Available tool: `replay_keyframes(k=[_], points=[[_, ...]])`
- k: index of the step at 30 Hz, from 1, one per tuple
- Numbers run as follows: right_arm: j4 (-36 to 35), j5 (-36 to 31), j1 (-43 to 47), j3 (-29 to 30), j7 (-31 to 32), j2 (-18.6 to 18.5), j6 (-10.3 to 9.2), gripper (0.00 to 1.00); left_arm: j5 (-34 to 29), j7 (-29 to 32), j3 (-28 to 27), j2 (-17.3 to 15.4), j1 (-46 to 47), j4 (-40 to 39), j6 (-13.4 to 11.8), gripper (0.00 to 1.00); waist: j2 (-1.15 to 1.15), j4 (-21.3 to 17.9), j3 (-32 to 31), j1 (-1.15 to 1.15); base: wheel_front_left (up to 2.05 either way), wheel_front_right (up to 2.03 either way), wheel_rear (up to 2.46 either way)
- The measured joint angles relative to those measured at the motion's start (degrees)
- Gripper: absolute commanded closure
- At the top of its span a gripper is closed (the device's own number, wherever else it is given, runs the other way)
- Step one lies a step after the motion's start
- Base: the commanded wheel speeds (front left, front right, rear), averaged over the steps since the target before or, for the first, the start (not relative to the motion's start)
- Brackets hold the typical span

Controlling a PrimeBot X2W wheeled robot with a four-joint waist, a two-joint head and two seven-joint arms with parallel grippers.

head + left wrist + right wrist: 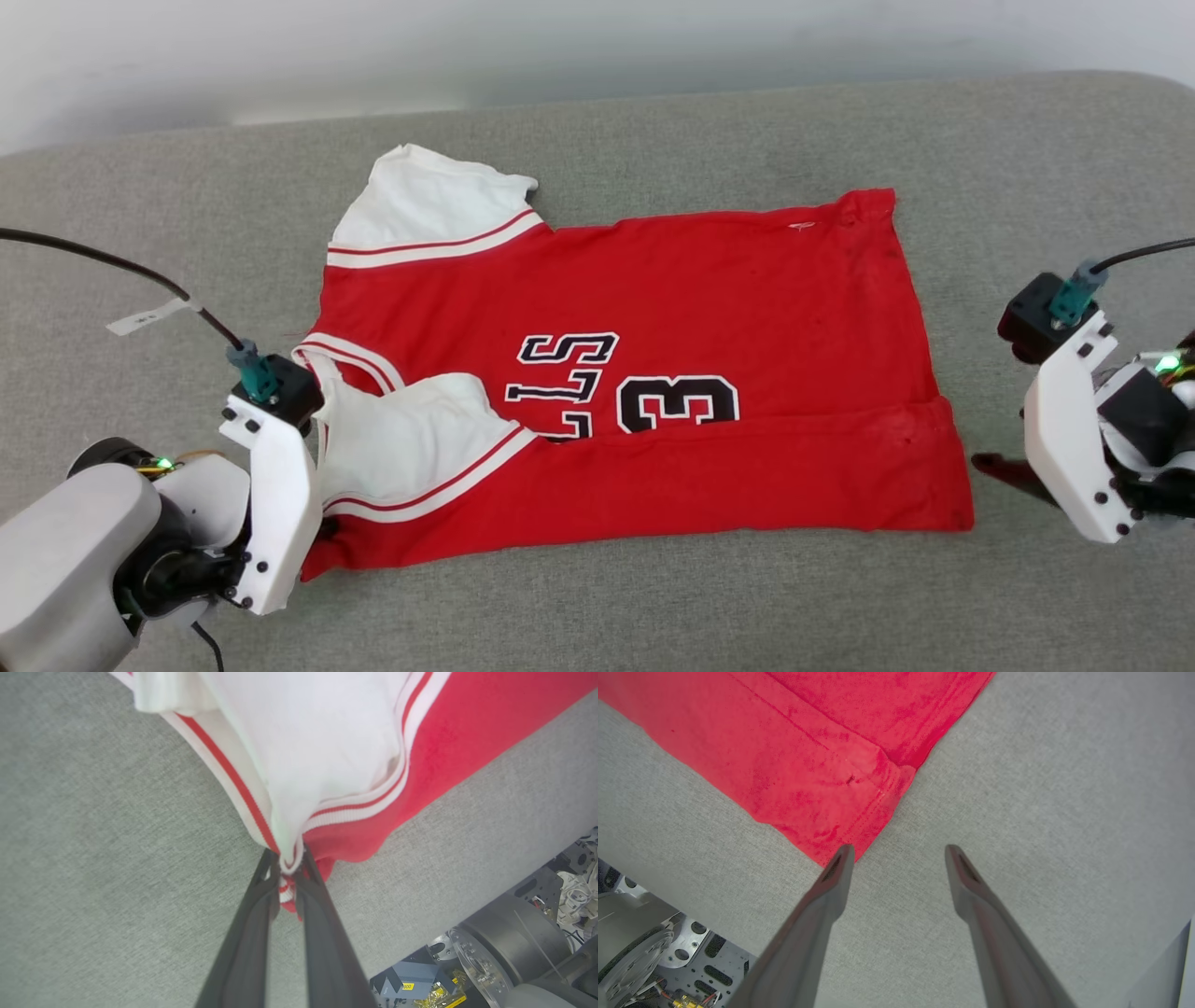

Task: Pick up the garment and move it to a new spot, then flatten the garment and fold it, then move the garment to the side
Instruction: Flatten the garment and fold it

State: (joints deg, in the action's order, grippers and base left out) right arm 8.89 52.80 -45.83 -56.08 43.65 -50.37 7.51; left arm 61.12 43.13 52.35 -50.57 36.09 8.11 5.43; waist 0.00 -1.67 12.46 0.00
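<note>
Garment (709, 308) lies flat mid-cushion (1027, 149). Long axis runs left–right: shoulders left, hem right. Near edge is folded over and cuts across the lettering.

Left hand (288, 858) is pinched tight on the striped trim at the garment's near-left corner.

Right hand (899, 851) is spread wide and holds nothing. It sits just off the near-right hem corner, which lies ahead and left of one fingertip. Arm low, fingers aimed at the cloth.

Likely next: a short reach in, then close on that corner.

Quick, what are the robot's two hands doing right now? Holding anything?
Left gripper: shut on the striped trim of the red basketball jersey.
Right gripper: open, holding nothing, beside the jersey's corner.
</note>
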Motion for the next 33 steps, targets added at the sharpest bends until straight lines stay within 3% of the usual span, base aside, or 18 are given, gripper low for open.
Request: replay_keyframes(k=[4,9,14,15,16,23,33], points=[[3.32,2.43,0.38,-2.24,0.64,2.22,0.0,0.0,-0.67,-0.22,0.21,0.26,0.18,-1.33,-0.48,1.0,0.0,0.72,1.36,0.0,0.0,0.0,0.0],[8.45,3.33,2.69,-4.3,-2.76,6.72,-0.04,0.0,-1.42,-0.59,0.29,0.4,0.35,-1.87,-0.8,1.0,0.0,1.38,3.03,0.0,0.0,0.0,0.0],[11.44,4.43,3.26,-5.27,-6.84,8.47,-0.12,0.0,-1.56,-1.18,0.44,0.23,0.25,-1.76,-0.99,1.0,0.0,1.48,3.58,-0.01,0.0,0.0,0.0],[12.06,4.8,3.52,-5.1,-8.36,8.88,-0.12,0.45,-1.55,-1.41,0.45,0.19,0.05,-1.65,-1.09,1.0,0.0,1.36,3.5,-0.01,0.0,0.0,0.0],[12.52,4.9,3.58,-5.24,-9.33,9.12,-0.12,1.0,-1.53,-1.49,0.45,0.15,-0.25,-1.49,-1.15,1.0,0.0,1.23,3.34,-0.01,0.0,0.0,0.0],[10.93,6.01,3.31,-7.06,-14.74,8.4,0.0,1.0,0.19,-3.35,0.07,-0.23,-2.92,-0.94,-1.92,1.0,0.0,0.41,0.28,0.0,0.0,0.0,0.0],[1.49,10.15,5.7,-7.89,-15.72,-1.93,0.0,1.0,2.76,-3.77,0.58,-4.33,-9.02,-7.15,-3.42,1.0,0.0,-0.3,-5.8,-0.01,0.0,0.0,0.0]])
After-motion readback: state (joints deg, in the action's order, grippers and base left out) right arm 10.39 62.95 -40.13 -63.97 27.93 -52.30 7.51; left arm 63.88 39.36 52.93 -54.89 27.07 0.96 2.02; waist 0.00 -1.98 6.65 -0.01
